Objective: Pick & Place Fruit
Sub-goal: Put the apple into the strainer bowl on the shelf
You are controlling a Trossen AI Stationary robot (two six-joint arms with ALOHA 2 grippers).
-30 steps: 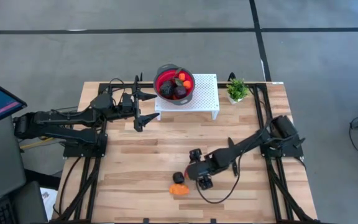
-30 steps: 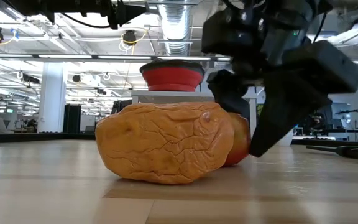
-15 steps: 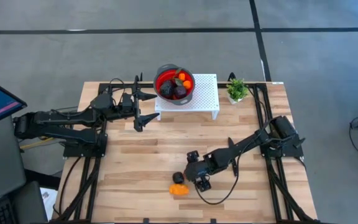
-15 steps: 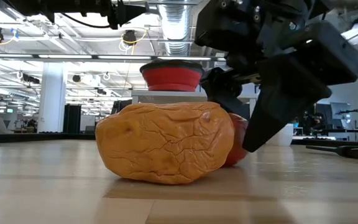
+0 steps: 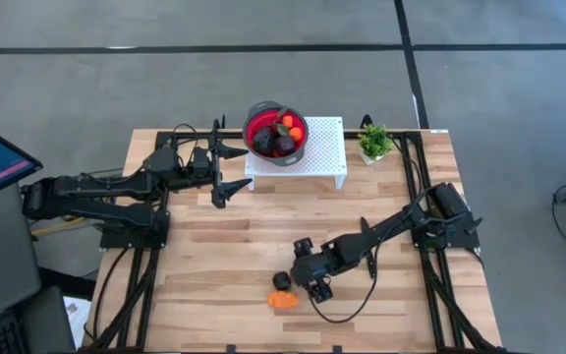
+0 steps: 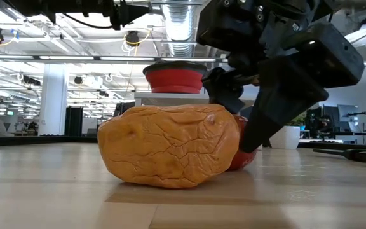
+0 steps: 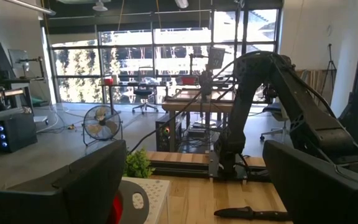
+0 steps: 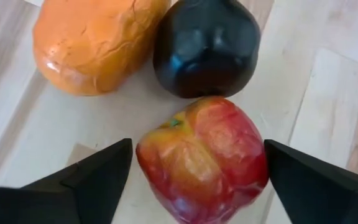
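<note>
Three fruits lie together on the table near its front edge: a large wrinkled orange piece [image 8: 92, 43] [image 6: 170, 146], a dark purple plum [image 8: 207, 46] [image 5: 281, 281] and a red-yellow apple [image 8: 204, 158]. My right gripper [image 8: 197, 149] [image 5: 312, 283] slants down over the apple, open, one finger on each side of it. Several more fruits sit in the red bowl [image 5: 276, 133], which stands on the white rack [image 5: 322, 152] at the far edge. My left gripper [image 5: 219, 175] hangs open and empty by the rack's left end. My right gripper's fingers [image 8: 104, 177] stand close on either side of the red-yellow apple's flanks [image 8: 151, 155], coming slantwise from above and from the table's right. I cannot tell whether they touch it. The apple rests on the table against the plum.
A small green potted plant [image 5: 373, 143] stands right of the rack. A black-handled knife [image 7: 250, 213] lies on the table nearer the front. Bare wood lies between the rack and the three fruits.
My right gripper has shifted a little toward the table's left, onto the apple, and has tipped further downward. In the low view its finger now stands against the red fruit. The fruits have stayed where they were.
</note>
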